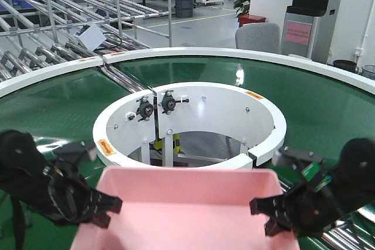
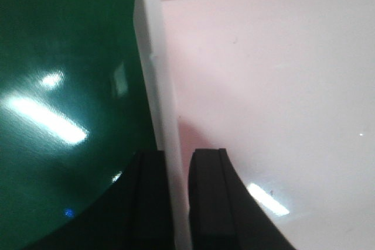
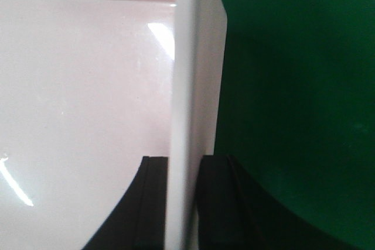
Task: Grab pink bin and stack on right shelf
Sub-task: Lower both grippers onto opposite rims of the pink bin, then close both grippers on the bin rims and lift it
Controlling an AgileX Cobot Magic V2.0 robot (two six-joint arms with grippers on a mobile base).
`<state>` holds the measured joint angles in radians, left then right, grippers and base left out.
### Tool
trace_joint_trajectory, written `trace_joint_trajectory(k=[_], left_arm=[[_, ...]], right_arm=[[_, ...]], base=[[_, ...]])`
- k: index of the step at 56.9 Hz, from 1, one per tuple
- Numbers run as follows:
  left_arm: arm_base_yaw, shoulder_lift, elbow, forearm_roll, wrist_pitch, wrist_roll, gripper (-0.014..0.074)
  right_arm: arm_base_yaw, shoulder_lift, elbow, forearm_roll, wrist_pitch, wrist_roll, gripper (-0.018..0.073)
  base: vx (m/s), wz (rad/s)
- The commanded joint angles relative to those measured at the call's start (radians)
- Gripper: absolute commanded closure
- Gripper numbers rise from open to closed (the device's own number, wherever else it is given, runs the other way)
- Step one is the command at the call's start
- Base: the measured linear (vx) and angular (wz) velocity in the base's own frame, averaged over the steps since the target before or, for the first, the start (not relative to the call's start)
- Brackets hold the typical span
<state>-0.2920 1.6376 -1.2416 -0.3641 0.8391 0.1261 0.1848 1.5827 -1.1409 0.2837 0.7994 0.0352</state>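
The pink bin (image 1: 187,206) is at the bottom centre of the front view, over the green conveyor belt. My left gripper (image 1: 108,206) is shut on the bin's left wall; the left wrist view shows the wall (image 2: 161,103) between the two black fingers (image 2: 211,203). My right gripper (image 1: 263,208) is shut on the bin's right wall; the right wrist view shows the wall (image 3: 187,86) between its black fingers (image 3: 152,203). The bin's inside (image 2: 275,86) looks empty. The right shelf is out of view.
The green curved conveyor belt (image 1: 316,103) rings a white circular hub (image 1: 193,115) with an open centre. Metal roller racks (image 1: 70,21) stand at the back left. A grey chair (image 1: 258,36) and a black stand (image 1: 310,4) are behind the belt.
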Motion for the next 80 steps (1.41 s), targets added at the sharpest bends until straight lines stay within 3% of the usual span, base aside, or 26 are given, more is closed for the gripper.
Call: trace_joint_trajectory(k=[1, 15, 28, 80], left_arm=[[0.001, -0.132, -0.030, -0.045, -0.005, 0.019, 0.0601], [0.001, -0.310, -0.030, -0.045, -0.001, -0.033, 0.0601], [0.001, -0.389, -0.030, -0.041, -0.003, -0.030, 0.0601], [0.001, -0.398, -0.030, -0.041, -0.003, -0.030, 0.0601]], right_arm=[[-0.006, -0.125, -0.034, 0.034, -0.048, -0.008, 0.0569], [-0.006, -0.305, -0.034, 0.032, -0.049, -0.002, 0.0568], [-0.006, -0.382, -0.034, 0.031, -0.044, -0.002, 0.0568], [-0.006, -0.391, -0.034, 0.032, -0.044, -0.002, 0.0568]], base=[[0.00, 0.00], [0.00, 0.00], [0.00, 0.00], [0.00, 0.00]])
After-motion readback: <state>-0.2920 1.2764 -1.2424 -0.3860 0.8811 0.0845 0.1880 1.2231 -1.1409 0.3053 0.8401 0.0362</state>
